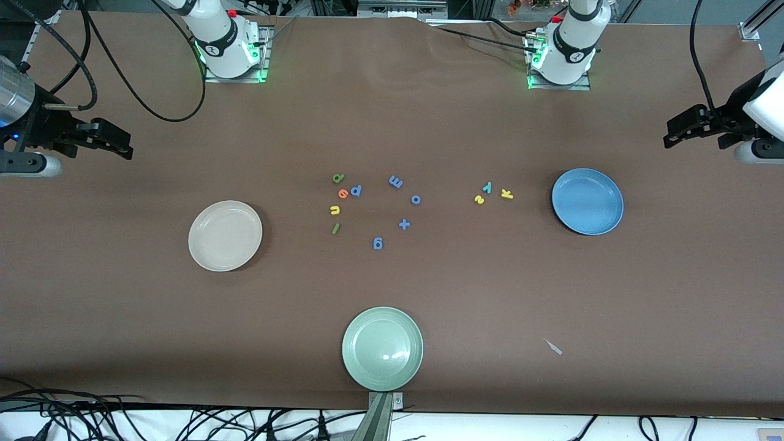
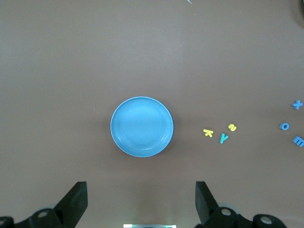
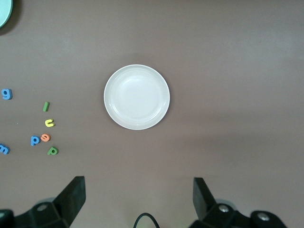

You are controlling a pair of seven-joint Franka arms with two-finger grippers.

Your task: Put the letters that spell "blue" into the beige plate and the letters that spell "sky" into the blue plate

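Front view, read across from the right arm's end of the tabletop (image 1: 122, 343): nothing of the task is done yet, as far as I can judge. The right hand (image 1: 125, 147) hangs with its black fingers spread wide, gripping nothing, high over the bare brown surface; this arm waits. Toward the middle from that hand lies the round, shallow, cream-beige plate (image 1: 225, 235), and it is empty; the right wrist view shows only its plain inner face (image 3: 137, 97).

Next, still on the tabletop and well apart from that plate, sit the four tiny foam letters for "blue": the green b (image 1: 338, 178), the orange e (image 1: 343, 193), the yellow u (image 1: 335, 210) and the thin green l (image 1: 335, 228). A blue foam letter (image 1: 356, 190) touches or nearly touches the e. More blue letters and a blue plus sign (image 1: 404, 224) lie scattered beside them. Nearer the front camera stands a round pale green plate (image 1: 383, 348), also empty.

Farther along, the yellow s (image 1: 479, 199), teal y (image 1: 487, 186) and yellow k (image 1: 506, 193) cluster close together, near the round medium-blue plate (image 1: 587, 201) but outside it. That plate holds nothing. The left hand (image 1: 670, 136) hovers past the blue plate, fingers equally wide apart and empty, also waiting.

All seven letters remain to be moved.
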